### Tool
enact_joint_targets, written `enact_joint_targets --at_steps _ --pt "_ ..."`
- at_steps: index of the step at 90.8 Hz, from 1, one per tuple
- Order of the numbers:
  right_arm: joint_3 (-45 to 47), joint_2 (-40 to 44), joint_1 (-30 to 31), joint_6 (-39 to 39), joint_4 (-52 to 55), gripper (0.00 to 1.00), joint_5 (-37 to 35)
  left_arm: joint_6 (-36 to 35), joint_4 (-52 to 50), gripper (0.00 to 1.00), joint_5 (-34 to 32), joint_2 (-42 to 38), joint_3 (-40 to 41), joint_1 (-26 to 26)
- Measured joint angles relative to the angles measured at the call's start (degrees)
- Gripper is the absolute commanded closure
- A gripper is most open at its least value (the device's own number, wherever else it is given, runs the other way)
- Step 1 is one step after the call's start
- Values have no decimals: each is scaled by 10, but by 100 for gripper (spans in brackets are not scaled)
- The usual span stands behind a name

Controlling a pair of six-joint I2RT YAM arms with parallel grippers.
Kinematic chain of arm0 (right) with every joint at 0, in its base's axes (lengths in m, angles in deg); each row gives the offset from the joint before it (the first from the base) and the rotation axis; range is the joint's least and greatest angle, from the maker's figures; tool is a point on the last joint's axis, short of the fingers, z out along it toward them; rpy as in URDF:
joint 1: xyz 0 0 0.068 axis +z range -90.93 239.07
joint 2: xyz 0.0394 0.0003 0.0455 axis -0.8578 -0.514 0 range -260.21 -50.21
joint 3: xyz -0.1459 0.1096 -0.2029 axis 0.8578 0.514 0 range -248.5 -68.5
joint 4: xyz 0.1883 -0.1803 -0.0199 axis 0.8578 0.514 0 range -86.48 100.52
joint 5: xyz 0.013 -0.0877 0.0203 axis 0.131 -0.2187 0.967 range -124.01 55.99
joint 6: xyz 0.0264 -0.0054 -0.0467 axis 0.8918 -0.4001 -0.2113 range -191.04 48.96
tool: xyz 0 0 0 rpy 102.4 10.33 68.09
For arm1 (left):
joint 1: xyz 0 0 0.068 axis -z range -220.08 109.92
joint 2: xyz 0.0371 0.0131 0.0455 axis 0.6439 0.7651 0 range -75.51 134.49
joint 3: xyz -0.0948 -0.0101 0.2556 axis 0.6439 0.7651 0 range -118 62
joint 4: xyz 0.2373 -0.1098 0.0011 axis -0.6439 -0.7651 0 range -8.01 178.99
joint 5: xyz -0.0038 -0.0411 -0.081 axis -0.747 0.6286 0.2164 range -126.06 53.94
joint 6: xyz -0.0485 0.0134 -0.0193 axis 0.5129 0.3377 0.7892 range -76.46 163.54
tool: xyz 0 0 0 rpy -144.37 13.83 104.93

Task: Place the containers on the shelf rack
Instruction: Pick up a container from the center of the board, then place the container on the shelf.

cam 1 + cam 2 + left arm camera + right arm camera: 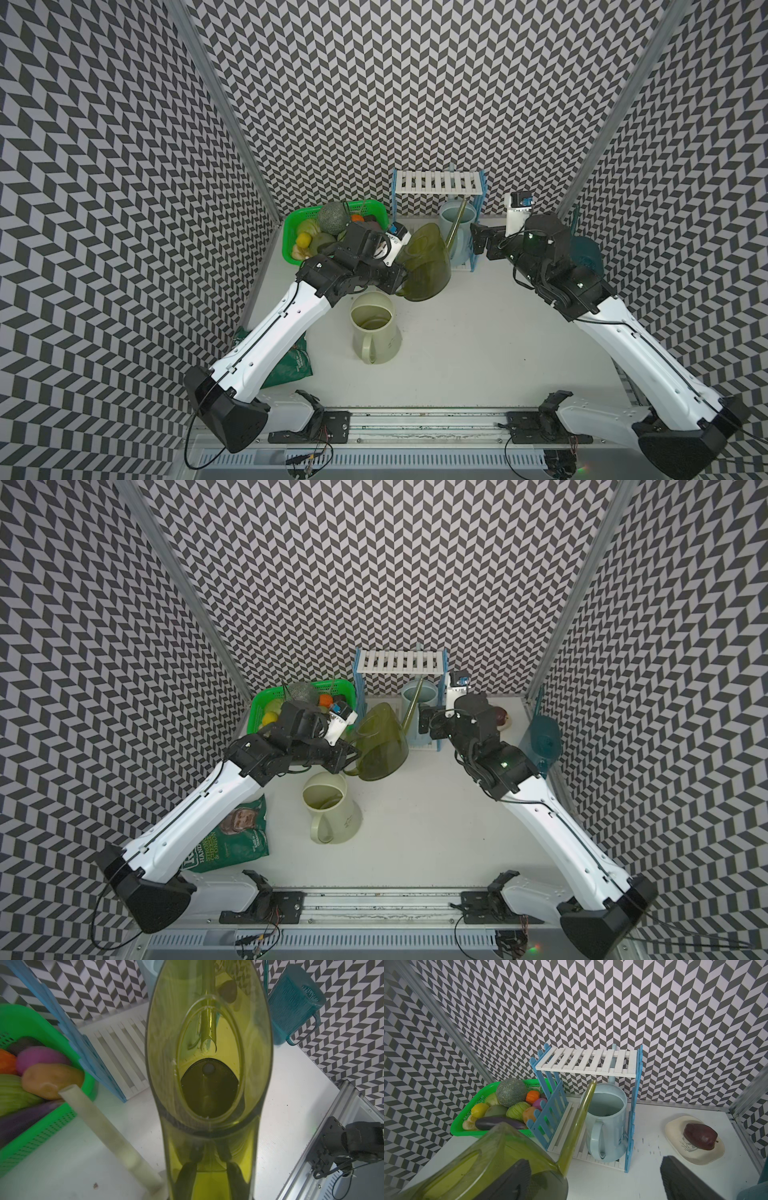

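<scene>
- Four watering cans are counted; one is on the shelf rack (438, 183), three are off it.
- Olive-green can (428, 266): held tilted in front of the rack's lower shelf, with its spout reaching across the mouth of the pale blue can. It is clear of the table (478, 332).
- Left end effector (211, 1174): pinched on the olive-green can's handle, its fingers seen through the translucent plastic.
- Pale blue can (606, 1122): stood upright on the lower shelf, at the rack's right side, handle facing forward.
- Cream can (374, 328): stood upright on the table, near the left arm and apart from the rack.
- Dark teal can (546, 739): placed at the table's right edge by the wall, well apart from the rack.
- Right end effector (593, 1186): spread wide, nothing gripped, positioned just beside the rack's right panel.
</scene>
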Motion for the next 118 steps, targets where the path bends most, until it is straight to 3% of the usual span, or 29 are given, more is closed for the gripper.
enact_joint_targets --at_steps 19,43,118 --pt "14 2 0 0 0 0 6 73 34 87 -72 -29 48 28" --pt "28 10 0 0 1 0 11 127 65 87 -127 -30 54 44" --pt "47 31 0 1 -2 0 26 168 98 87 -208 96 50 56"
